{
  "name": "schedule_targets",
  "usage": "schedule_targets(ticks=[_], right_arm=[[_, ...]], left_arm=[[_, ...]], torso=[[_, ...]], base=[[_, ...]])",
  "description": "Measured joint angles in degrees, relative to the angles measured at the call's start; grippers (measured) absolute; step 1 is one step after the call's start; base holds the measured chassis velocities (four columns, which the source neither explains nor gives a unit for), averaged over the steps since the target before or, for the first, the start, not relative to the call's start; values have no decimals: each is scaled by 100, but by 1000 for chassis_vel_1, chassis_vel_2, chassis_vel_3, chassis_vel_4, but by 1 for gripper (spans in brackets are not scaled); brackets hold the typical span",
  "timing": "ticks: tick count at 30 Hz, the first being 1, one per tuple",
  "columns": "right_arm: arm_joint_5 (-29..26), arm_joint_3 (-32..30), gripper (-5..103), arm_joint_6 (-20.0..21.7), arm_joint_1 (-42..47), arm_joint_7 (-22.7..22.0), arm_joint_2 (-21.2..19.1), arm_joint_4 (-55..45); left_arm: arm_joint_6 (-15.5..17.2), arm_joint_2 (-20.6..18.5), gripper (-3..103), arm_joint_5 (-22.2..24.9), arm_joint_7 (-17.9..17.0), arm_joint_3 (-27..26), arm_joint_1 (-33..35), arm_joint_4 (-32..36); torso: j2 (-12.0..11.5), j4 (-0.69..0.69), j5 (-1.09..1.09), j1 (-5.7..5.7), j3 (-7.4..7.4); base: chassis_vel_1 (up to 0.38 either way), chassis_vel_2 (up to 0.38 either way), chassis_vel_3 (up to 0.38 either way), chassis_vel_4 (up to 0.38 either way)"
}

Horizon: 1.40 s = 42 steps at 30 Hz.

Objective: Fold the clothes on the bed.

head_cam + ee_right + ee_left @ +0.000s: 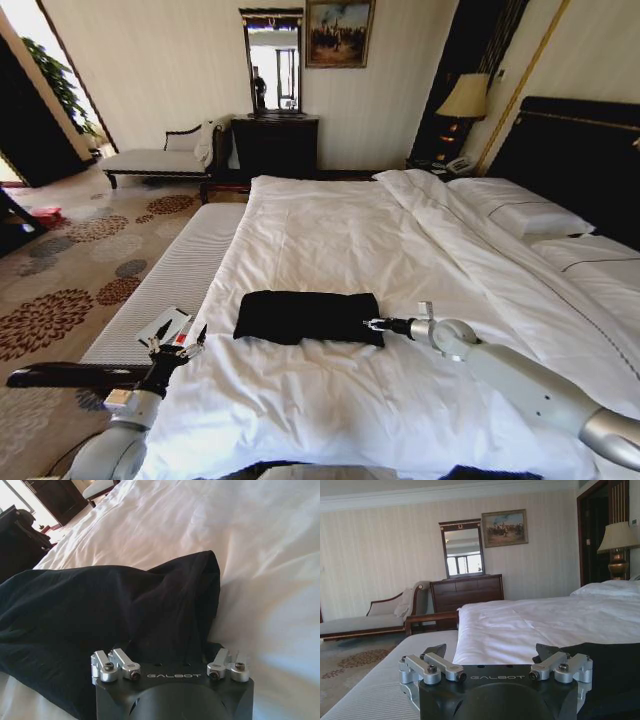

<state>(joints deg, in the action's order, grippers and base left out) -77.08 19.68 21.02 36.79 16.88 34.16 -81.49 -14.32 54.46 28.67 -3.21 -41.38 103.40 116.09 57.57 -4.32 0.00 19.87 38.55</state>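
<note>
1. I see the black T-shirt [308, 316] already folded into a flat rectangle, lying on the white duvet of the bed [400, 250], at the foot end and nearer my left edge.
2. My right tool [374, 325] is at the shirt's right edge, arm stretched low over the duvet. In the right wrist view the fabric [115, 615] bunches up right in front of the tool body and hides the fingertips; I cannot tell whether it is spread or pinching cloth.
3. My left tool [176, 345] sits off the bed's left edge, above the striped bench [170, 290] at the bed foot, apart from the shirt. Its fingers [200, 335] are spread wide, holding nothing.
4. Left wrist view: shirt edge [615, 672] just beside the tool, not touching as far as I can see.
</note>
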Motion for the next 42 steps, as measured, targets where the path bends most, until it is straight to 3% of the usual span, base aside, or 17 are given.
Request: schedule_targets(ticks=[2, 5, 11, 12, 15, 20, 35, 42], right_arm=[[0, -15, 76, -5, 15, 0, 2, -25], [12, -62, 59, -9, 68, -1, -6, -68], [50, -168, 43, -13, 179, 3, -35, -119], [60, -202, 33, -15, 211, 8, -43, -132], [67, -254, 27, -16, 253, 12, -49, -151], [71, -333, 6, -24, 339, 14, -71, -211], [93, -676, 4, -140, 677, 31, -72, -391], [53, -1255, 4, -174, 1135, 55, -474, -649]], left_arm=[[0, 0, 100, 0, 0, 0, 0, 0], [0, 0, 100, 0, 0, 0, 0, 0], [0, 0, 100, 1, 0, 0, 0, 0], [0, 0, 100, 0, 0, 0, 0, 0], [0, 0, 100, 0, 0, 0, 0, 0], [0, 0, 100, 0, 0, 0, -1, 0], [0, -1, 100, 1, -1, 0, -1, 0], [0, 0, 100, 1, -1, 1, -1, 0]], torso=[[0, 1, 0, 0, 0], [0, 1, 0, 0, 0], [0, 1, 0, 0, 0], [0, 1, 0, 0, 0], [0, 1, 0, 0, 0], [0, 1, 0, 0, 0], [0, 1, 0, -1, 0], [0, 1, 0, -1, 0]], base=[[0, 0, 0, 0], [0, 0, 0, 0], [0, 0, 0, 0], [0, 0, 0, 0], [0, 0, 0, 0], [0, 0, 0, 0], [0, 0, 0, 0], [0, 0, 0, 0]])
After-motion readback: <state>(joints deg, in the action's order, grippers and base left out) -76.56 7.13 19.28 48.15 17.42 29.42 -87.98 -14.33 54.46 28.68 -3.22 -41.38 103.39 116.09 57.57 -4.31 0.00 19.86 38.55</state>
